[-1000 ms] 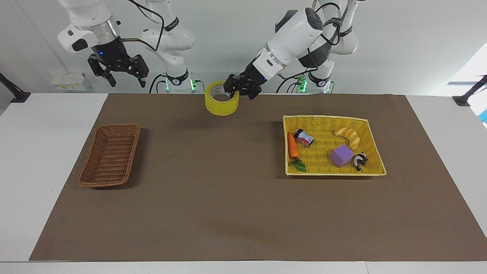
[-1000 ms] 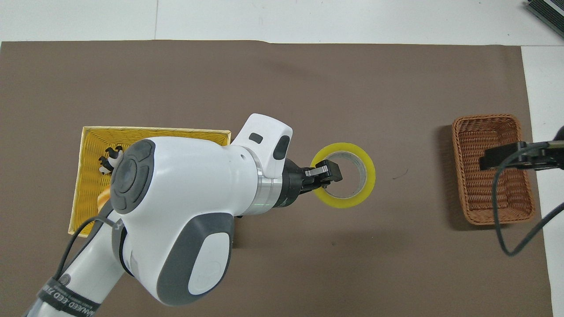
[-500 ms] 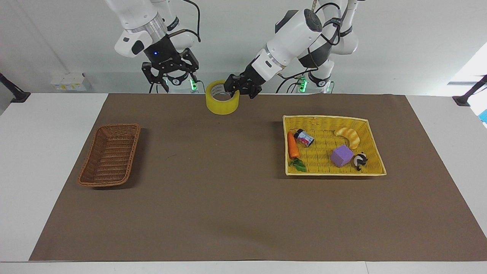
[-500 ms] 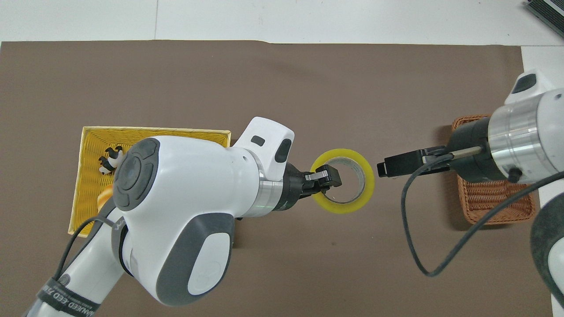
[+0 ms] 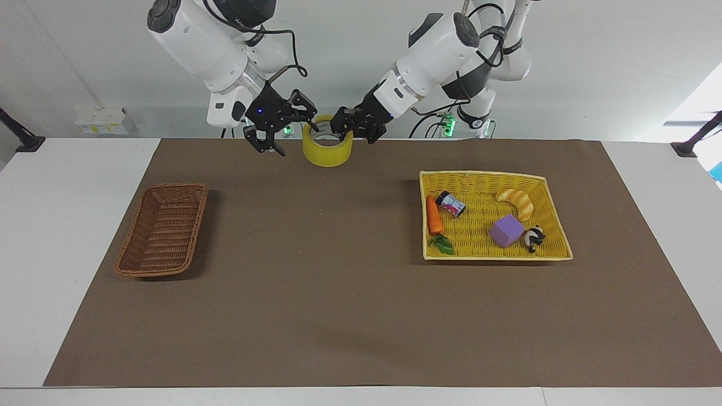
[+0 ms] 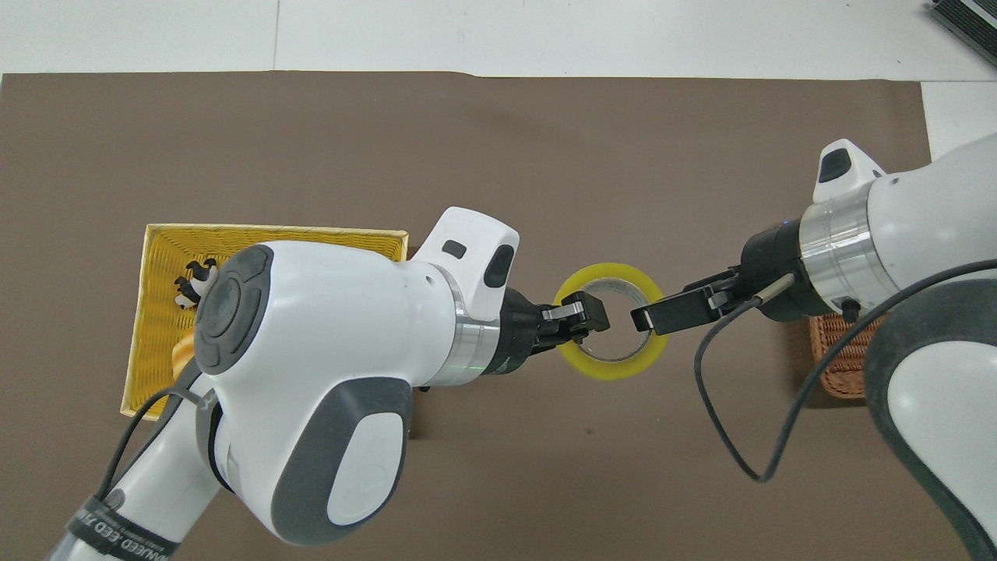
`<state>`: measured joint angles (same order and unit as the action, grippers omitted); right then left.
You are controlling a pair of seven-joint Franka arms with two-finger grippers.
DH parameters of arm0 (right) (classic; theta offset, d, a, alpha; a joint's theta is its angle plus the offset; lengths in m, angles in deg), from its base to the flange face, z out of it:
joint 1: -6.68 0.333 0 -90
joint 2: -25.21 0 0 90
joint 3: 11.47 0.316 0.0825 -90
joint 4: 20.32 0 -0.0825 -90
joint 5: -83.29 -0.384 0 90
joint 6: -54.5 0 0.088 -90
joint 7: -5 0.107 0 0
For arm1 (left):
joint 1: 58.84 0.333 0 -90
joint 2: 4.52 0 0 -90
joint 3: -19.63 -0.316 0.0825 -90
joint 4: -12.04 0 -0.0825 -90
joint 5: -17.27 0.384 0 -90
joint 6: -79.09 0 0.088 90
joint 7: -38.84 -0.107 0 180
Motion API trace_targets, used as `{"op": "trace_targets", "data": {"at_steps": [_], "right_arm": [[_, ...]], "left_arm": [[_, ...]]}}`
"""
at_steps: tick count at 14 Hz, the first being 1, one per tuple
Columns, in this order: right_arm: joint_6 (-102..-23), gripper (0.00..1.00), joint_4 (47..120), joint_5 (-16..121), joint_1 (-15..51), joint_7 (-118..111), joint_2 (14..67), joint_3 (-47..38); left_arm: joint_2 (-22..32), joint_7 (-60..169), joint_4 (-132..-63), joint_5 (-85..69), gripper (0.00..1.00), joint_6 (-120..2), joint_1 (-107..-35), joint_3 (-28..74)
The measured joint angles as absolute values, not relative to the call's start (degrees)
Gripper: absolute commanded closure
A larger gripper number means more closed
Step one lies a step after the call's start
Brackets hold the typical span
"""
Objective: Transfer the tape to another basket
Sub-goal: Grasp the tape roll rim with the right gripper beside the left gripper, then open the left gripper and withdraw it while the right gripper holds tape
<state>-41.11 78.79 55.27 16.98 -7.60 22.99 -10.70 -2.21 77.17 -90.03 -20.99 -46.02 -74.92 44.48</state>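
Note:
The yellow tape [image 5: 327, 153] is held up in the air over the brown mat, between the two baskets. My left gripper [image 5: 350, 134] is shut on the roll's wall, one finger inside the ring; it also shows in the overhead view [image 6: 572, 326]. My right gripper [image 5: 293, 135] is open at the roll's side toward the right arm's end, and in the overhead view [image 6: 662, 315] a finger lies over the tape [image 6: 615, 368]. I cannot tell whether it touches. The brown wicker basket [image 5: 162, 230] stands empty at the right arm's end, partly hidden under the right arm in the overhead view [image 6: 833, 362].
A larger yellow woven basket [image 5: 491, 175] at the left arm's end holds a carrot [image 5: 434, 216], a small can [image 5: 451, 204], a croissant [image 5: 518, 201], a purple cube [image 5: 506, 230] and a black-and-white toy [image 5: 533, 237]. A brown mat [image 5: 316, 293] covers the table.
My right arm has swung from over the wicker basket toward the middle, and its open gripper now reaches the tape. My left gripper has kept hold of the tape, almost still.

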Motion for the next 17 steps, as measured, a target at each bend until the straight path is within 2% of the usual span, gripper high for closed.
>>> {"op": "trace_targets", "data": {"at_steps": [3, 4, 5, 6, 12, 13, 14, 15, 17], "right_arm": [[-43.7, 0.00, 80.8, 53.0, 17.0, -8.6, 23.0, -10.7], [-44.6, 0.18, 81.2, 52.9, 17.0, -8.7, 22.9, -10.7], [-45.0, 0.70, 81.6, 52.9, 17.0, -8.8, 22.9, -10.7], [-45.1, 1.00, 81.9, 52.9, 17.0, -8.9, 22.8, -10.7], [-45.1, 1.00, 82.1, 50.9, 16.9, -10.6, 22.2, -10.8], [-45.1, 1.00, 82.1, 50.7, 16.8, -10.7, 22.2, -10.8], [-45.1, 1.00, 82.1, 50.7, 16.8, -10.7, 22.2, -10.9], [-45.1, 1.00, 82.2, 50.7, 16.8, -10.7, 22.2, -11.0], [-45.5, 1.00, 82.4, 50.7, 16.6, -10.7, 22.3, -11.2]], "left_arm": [[-2.5, 77.1, -89.9, -21.3, 1.00, -46.2, -74.9, 44.5], [-2.6, 77.0, -89.8, -21.3, 1.00, -46.3, -75.0, 44.6], [-2.7, 77.0, -89.8, -21.3, 1.00, -46.5, -75.0, 44.9], [-2.7, 77.0, -89.7, -21.3, 1.00, -47.0, -75.0, 45.3], [-2.8, 77.0, -89.3, -21.4, 1.00, -48.4, -75.1, 45.8], [-2.8, 77.0, -89.2, -21.4, 0.66, -48.6, -75.1, 45.9], [-2.8, 76.8, -89.2, -21.4, 0.15, -49.0, -75.1, 45.9], [-2.8, 76.7, -89.0, -21.4, 0.00, -49.6, -75.1, 46.0], [-3.0, 76.7, -88.1, -21.4, 0.00, -50.0, -75.0, 45.8]]}}
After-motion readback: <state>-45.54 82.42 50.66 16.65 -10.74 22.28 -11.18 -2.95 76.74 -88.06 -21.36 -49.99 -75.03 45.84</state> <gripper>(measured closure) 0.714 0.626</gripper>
